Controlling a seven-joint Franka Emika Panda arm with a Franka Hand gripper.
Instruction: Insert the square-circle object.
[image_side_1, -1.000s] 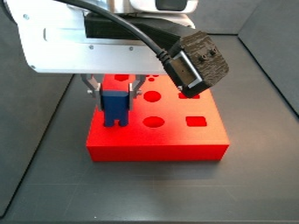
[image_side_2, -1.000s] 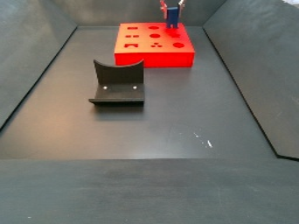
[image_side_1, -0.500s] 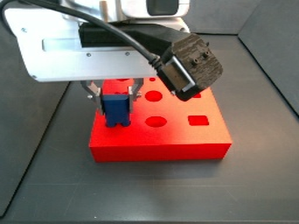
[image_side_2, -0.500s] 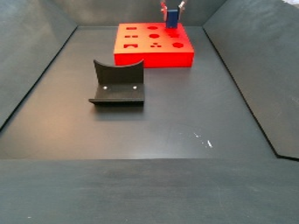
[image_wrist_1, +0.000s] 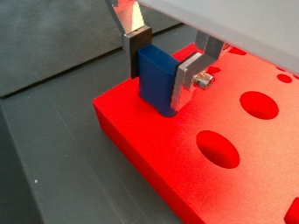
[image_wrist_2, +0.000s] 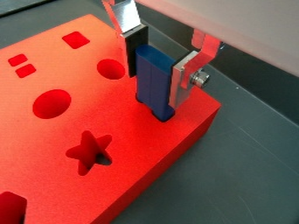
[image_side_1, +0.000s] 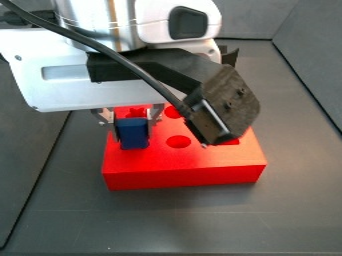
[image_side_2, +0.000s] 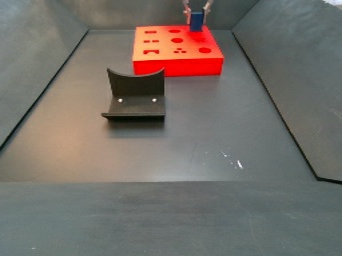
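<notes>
The square-circle object (image_wrist_1: 155, 80) is a bright-blue peg standing upright in the red block (image_wrist_1: 176, 175), near one corner. Its lower end sits in a hole and the prongs are hidden. My gripper (image_wrist_1: 162, 68) is shut on the peg's upper part, with a silver finger and dark pad pressed on each side. Both wrist views show this, including the peg (image_wrist_2: 152, 83) between the gripper's (image_wrist_2: 158, 68) fingers. In a side view the peg (image_side_1: 131, 131) shows just above the red block (image_side_1: 187, 168) under the arm. In a side view it (image_side_2: 195, 17) is far off.
The red block's top has round holes (image_wrist_1: 219, 149), a star hole (image_wrist_2: 91, 150) and square holes (image_wrist_2: 76, 39). The dark fixture (image_side_2: 134, 95) stands on the grey floor, a short way from the red block (image_side_2: 174, 55). Dark walls ring the floor.
The arm has come down. The blue peg has sunk lower into the red block, so less of it shows above the top face.
</notes>
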